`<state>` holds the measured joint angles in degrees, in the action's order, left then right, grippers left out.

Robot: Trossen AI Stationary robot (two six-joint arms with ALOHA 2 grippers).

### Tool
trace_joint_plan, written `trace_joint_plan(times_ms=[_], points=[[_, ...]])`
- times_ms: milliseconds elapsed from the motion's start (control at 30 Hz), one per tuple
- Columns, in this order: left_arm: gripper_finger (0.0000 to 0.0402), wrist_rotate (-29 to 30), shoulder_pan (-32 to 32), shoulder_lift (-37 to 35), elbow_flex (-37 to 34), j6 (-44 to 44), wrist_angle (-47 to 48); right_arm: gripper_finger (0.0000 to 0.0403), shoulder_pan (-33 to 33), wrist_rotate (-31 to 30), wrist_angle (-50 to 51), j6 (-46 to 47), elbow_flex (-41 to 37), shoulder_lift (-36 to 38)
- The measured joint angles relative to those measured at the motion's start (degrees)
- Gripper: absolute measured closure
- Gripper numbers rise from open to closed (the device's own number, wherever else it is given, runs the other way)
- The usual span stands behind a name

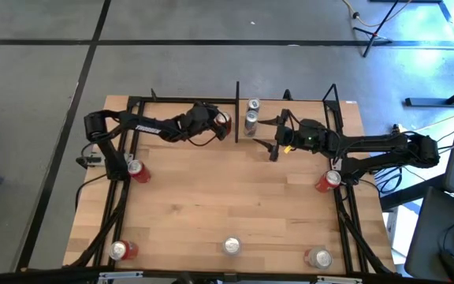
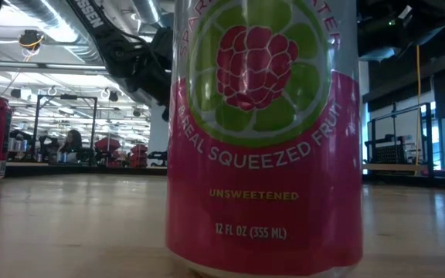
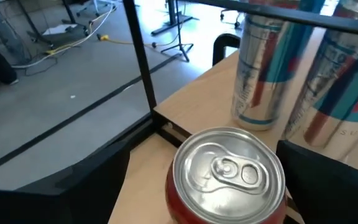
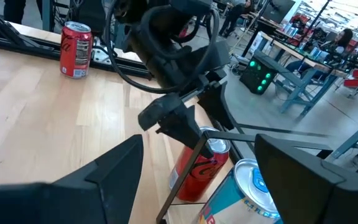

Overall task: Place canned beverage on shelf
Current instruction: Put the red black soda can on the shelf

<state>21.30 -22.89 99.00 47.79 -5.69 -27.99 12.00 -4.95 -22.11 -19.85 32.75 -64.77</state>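
At the table's [image 1: 235, 205] far edge, the left gripper [image 1: 217, 124] — fingers spread around the red can [image 1: 224, 121] on the shelf [image 1: 180, 106] — looks ready to withdraw.

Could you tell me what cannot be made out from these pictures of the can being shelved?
- Low view: the pink raspberry can fills the middle of the frame and hides the shelf and both claws.
- High view: the red can at the left claw is mostly hidden by it.
- Left wrist view: two silver cans are cut off by the edge.

You can read "REAL SQUEEZED FRUIT", "UNSWEETENED" and "12 FL OZ (355 ML)" on the pink raspberry can [image 2: 265, 131] right up front in the low view.
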Motion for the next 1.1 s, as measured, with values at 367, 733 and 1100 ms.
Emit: trace_joint_plan(times_ms=[367,733,1100], points=[[0.0015,-5.8,-0.9,0.0,0.0,-2.3,2.1,0.0107,0.0,0.0,-0.4,0.0,0.0,0.0],[0.0057,-5.8,-1.4,0.0,0.0,-1.4,4.0,0.0107,0.0,0.0,-0.5,0.0,0.0,0.0],[0.0172,-10.2,-0.4,-0.8,0.0,1.5,5.1,0.0107,0.0,0.0,-0.3,0.2,0.0,0.0]])
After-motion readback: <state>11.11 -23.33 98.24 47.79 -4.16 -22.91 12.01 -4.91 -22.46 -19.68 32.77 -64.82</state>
